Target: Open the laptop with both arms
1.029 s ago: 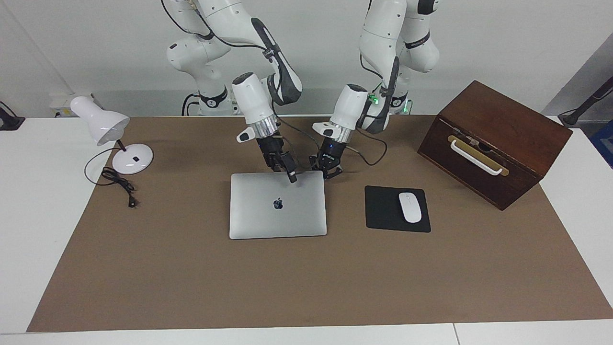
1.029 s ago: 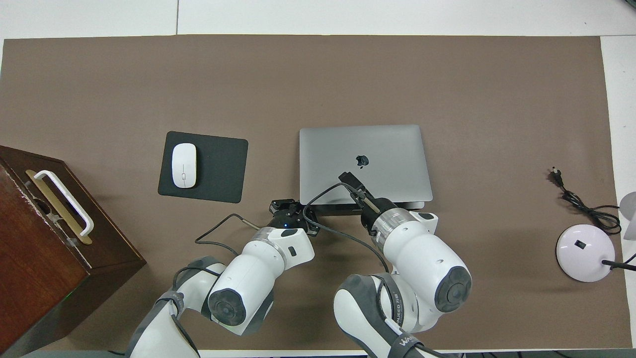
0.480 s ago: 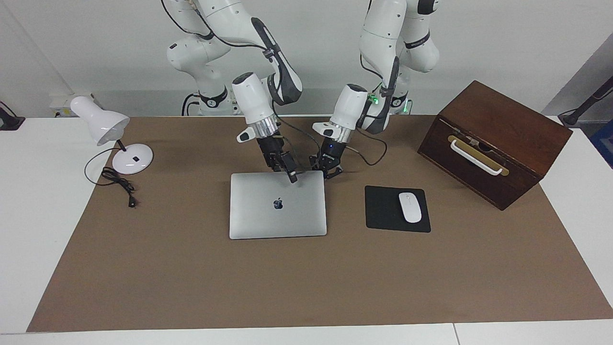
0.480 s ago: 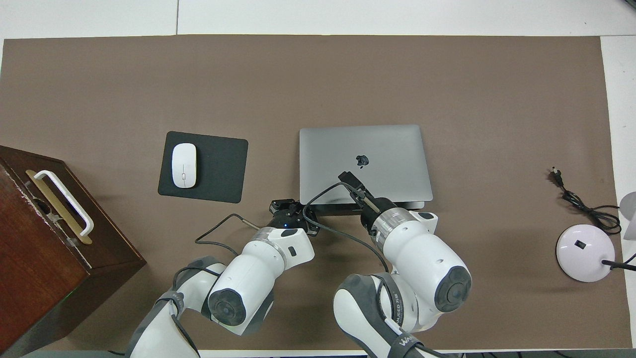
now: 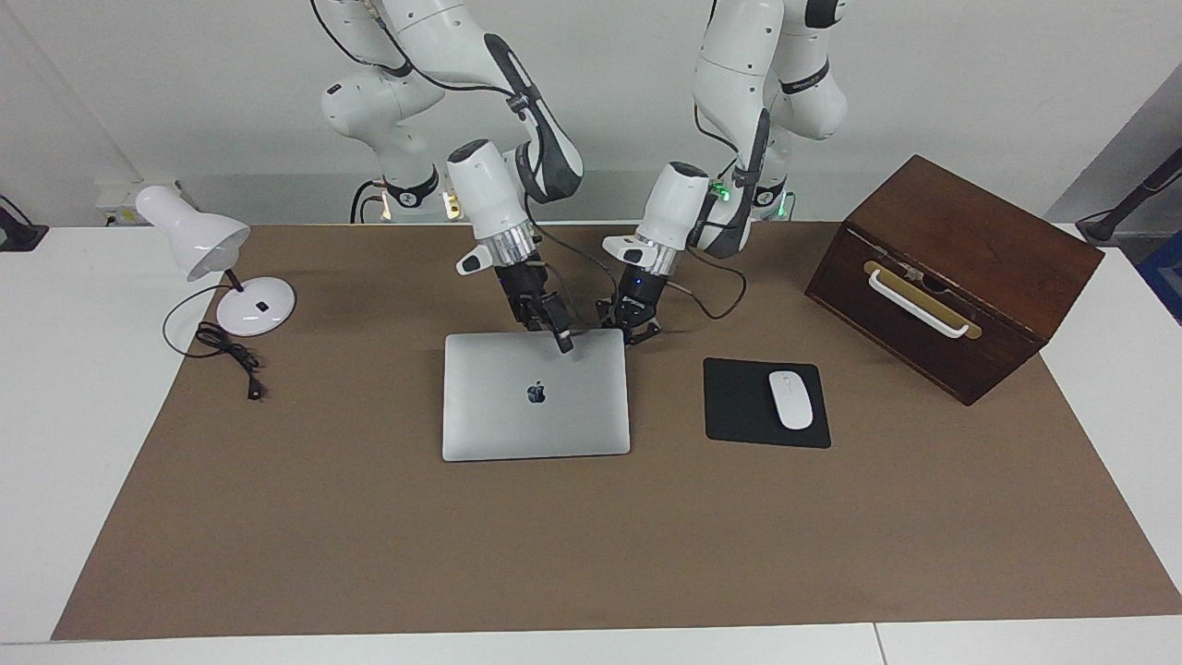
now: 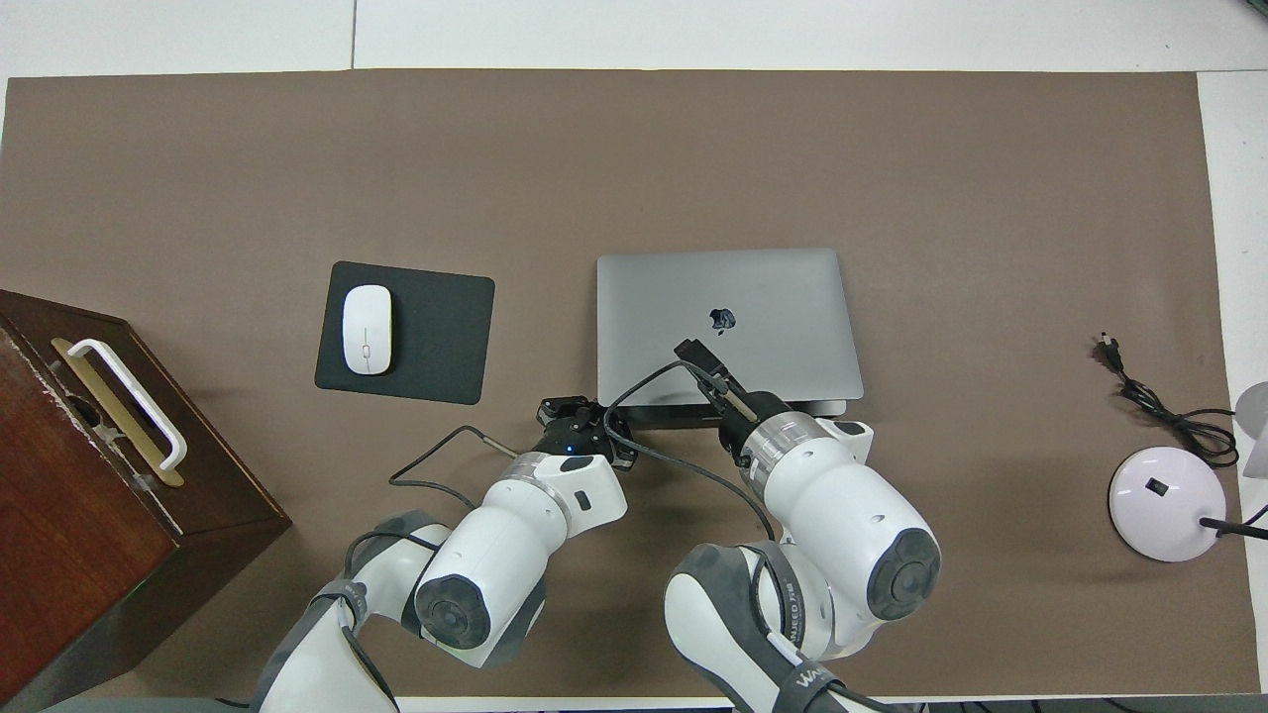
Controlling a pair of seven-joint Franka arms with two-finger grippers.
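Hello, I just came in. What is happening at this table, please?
Two robot arms are working on a slightly open laptop that lies on the brown mat. The right gripper, open, is over the lid near the edge closest to the robots. The left gripper, shut, is at the laptop's corner toward the mouse pad. The lid is raised a little.

Matt silver metal laptop (image 5: pixel 536 395) on a matt brown table mat (image 5: pixel 369 536); dark polished wooden box (image 5: pixel 960 268)
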